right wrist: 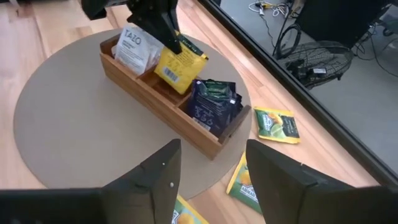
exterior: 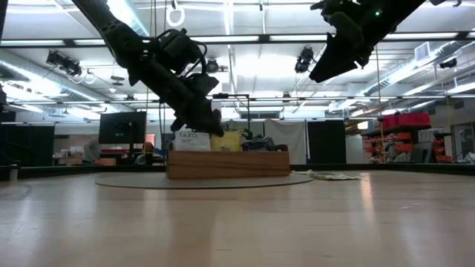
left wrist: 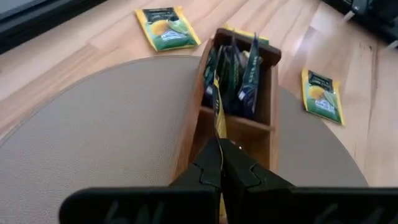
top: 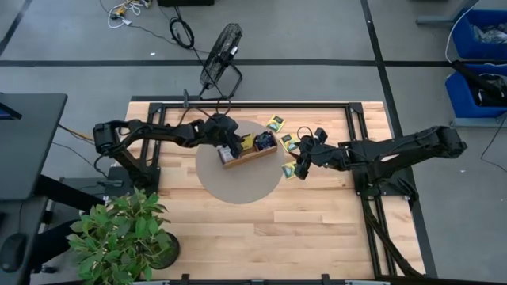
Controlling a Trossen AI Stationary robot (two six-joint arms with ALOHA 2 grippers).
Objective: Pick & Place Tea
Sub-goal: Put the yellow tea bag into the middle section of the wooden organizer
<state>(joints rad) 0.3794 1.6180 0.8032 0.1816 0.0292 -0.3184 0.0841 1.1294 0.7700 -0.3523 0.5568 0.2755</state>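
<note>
Jaws of the left gripper (right wrist: 163,28) are clamped on a yellow tea packet (right wrist: 180,65), holding it by its top edge over the middle compartment of the wooden tray (right wrist: 155,102). Jaws of the right gripper (right wrist: 211,171) stand apart and empty, hovering above the loose packets to the right of the tray.

Risks as I judge them: the yellow packet hangs tilted, with its lower corner near the divider. If it is let go at this angle it may catch on the divider, lean into the neighbouring compartment or tip over the tray wall. The pinch is on a thin edge, so the packet could swivel or slip. The tray is light wood on a smooth mat; a sideways nudge from the left gripper could shift it. The two arms work close together, so a reach by the right arm toward the tray could bring them into contact.

Materials: the packets are flat, thin squares of glossy foil or paper and likely slippery. White packets (right wrist: 138,50) stand in the left compartment and dark navy packets (right wrist: 214,102) in the right. Green-yellow packets (top: 276,122) lie flat on the pale wood-plank worktop (top: 238,237). The tray is long, open-topped and boxy, sitting on a round grey-brown mat (top: 214,178) with a matte surface.
</note>
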